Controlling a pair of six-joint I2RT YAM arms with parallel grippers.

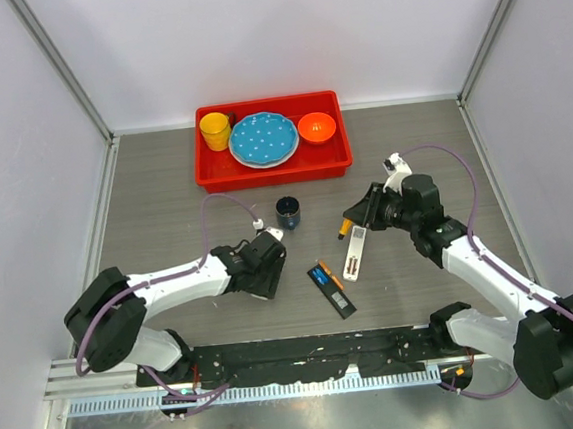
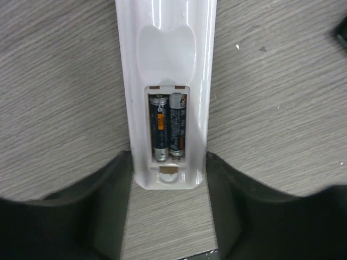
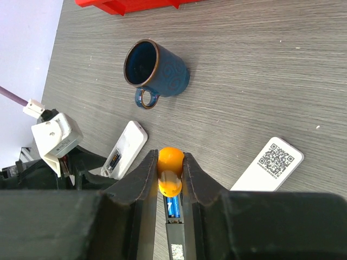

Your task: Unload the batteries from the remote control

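The left gripper [image 2: 168,174] has a finger on either side of the near end of a white remote [image 2: 162,54], which lies back-up on the left part of the table [image 1: 165,205]. The cover is off, and two batteries [image 2: 168,127] sit side by side in the open bay, neither lifted out yet. The fingers look right against the remote's edges, presumably to pin it so it can't skid. I can't tell whether they are actually squeezing.

On the right, the right gripper [image 3: 171,162] is clamped on an orange-handled screwdriver [image 3: 169,184]. It points toward a black remote [image 1: 331,289] lying near the middle, where more batteries, blue ones, show in the bay. My guess is the tool is for levering them out. A white slab [image 3: 275,161] with a square code label lies just beside that remote. A blue mug [image 3: 157,67] and the red tray [image 1: 273,175] stand farther back, out of the way
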